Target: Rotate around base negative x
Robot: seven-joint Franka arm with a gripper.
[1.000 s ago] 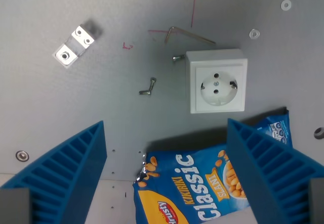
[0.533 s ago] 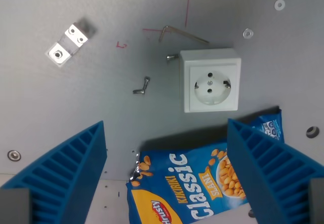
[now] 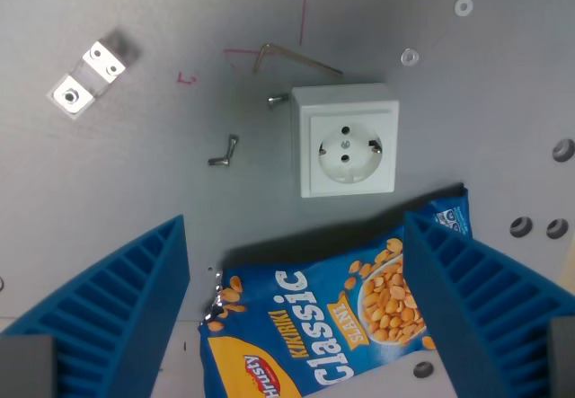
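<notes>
One view is on record, the wrist view, and we take it from the bottom upward. We find the gripper [image 3: 296,313] with its two blue ribbed fingers [image 3: 108,317] set wide apart at the lower corners, clamped on nothing. Between them lies a blue peanut bag [image 3: 314,326] printed "Classic", flat on the grey table [image 3: 135,182]; whether the fingers touch it we cannot tell. Just above the bag sits a white wall socket [image 3: 346,140], face up and apart from the bag's upper edge. A small screw [image 3: 277,100] lies at the socket's upper corner toward the wrist view's left, and a bent hex key [image 3: 292,55] lies above it beside red pen marks [image 3: 301,12]. We note a second screw [image 3: 224,151] further left, and a shiny metal bracket [image 3: 87,79] well apart at the upper left.
</notes>
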